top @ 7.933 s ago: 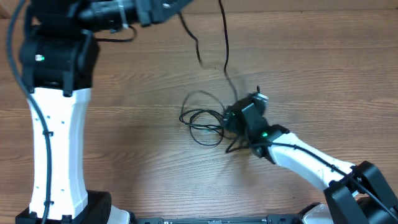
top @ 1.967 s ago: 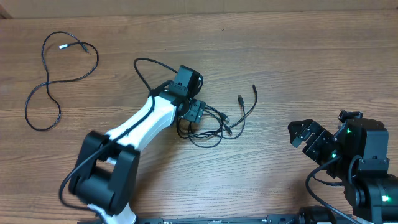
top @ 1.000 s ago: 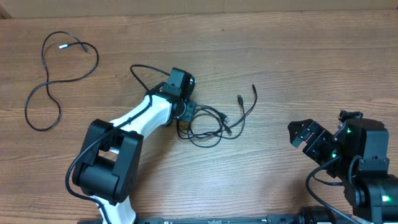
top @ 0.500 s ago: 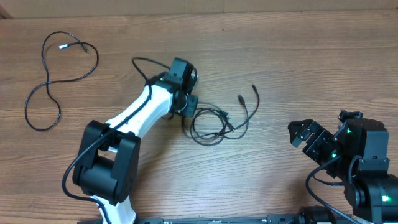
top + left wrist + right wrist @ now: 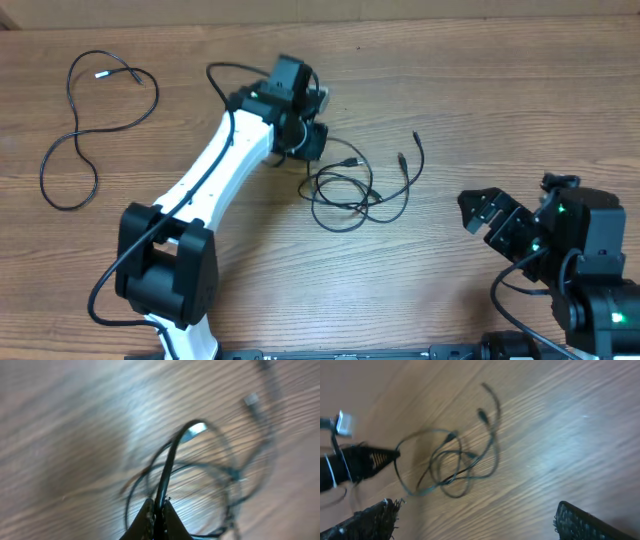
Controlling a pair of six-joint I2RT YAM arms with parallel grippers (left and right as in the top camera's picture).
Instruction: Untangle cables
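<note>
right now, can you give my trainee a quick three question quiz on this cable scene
1. True or false: the left hand is shut on a cable from the tangle.
2. Where does the lone cable lie? A. apart, far to the left of the tangle; B. draped across the tangle; C. knotted into the tangle.
3. Fill in: the right hand is ____ and holds nothing.

Key: 1 true; 2 A; 3 open.
</note>
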